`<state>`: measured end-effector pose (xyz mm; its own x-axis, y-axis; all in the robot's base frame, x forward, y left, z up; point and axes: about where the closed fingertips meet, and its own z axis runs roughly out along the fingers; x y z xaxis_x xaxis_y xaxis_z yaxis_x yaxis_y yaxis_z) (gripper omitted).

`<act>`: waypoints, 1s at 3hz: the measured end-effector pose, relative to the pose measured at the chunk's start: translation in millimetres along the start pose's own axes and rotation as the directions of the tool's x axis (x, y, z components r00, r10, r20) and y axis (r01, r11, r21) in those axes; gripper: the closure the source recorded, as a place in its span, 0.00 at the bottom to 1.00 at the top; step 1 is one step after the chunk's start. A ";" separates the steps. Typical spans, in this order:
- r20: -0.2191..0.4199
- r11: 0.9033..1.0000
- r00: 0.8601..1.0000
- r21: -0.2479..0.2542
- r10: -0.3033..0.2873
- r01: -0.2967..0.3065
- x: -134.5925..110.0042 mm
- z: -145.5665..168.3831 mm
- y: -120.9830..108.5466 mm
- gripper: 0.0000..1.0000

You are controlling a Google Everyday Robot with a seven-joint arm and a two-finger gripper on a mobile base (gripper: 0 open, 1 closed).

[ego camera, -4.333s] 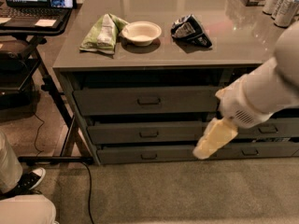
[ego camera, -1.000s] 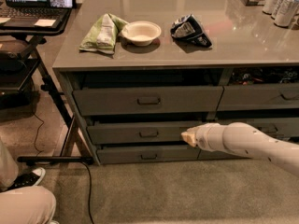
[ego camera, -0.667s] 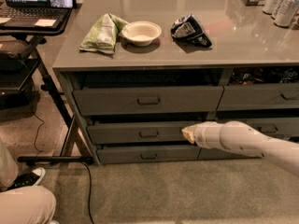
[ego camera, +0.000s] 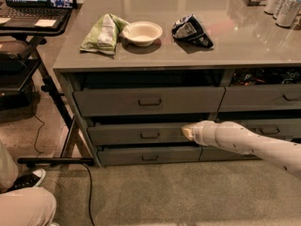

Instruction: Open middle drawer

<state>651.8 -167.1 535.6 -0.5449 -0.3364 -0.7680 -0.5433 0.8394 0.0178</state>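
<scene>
I note the gripper (ego camera: 187, 132) at the middle drawer (ego camera: 117, 134) front, right of its pull (ego camera: 150, 135); grip state I cannot tell

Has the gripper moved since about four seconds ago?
Yes. The gripper has moved left, toward the pull on the middle drawer, and now sits just right of it.

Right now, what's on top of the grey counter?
A crumpled green bag, a round white bowl, a crumpled black bag, and cans at the far right. Anything under the bags is hidden. The tool is lower, at the dark-grey middle drawer.
</scene>
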 end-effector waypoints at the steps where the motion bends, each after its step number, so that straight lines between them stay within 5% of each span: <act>1: 0.015 1.000 1.000 0.004 0.017 -0.017 4.6 11.2 -3.3 1.00; 3: 0.078 0.998 0.995 0.012 0.053 -0.055 8.6 60.4 -19.4 1.00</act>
<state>696.2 -160.5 490.0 -0.5215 -0.2566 -0.8138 -0.5049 0.8616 0.0519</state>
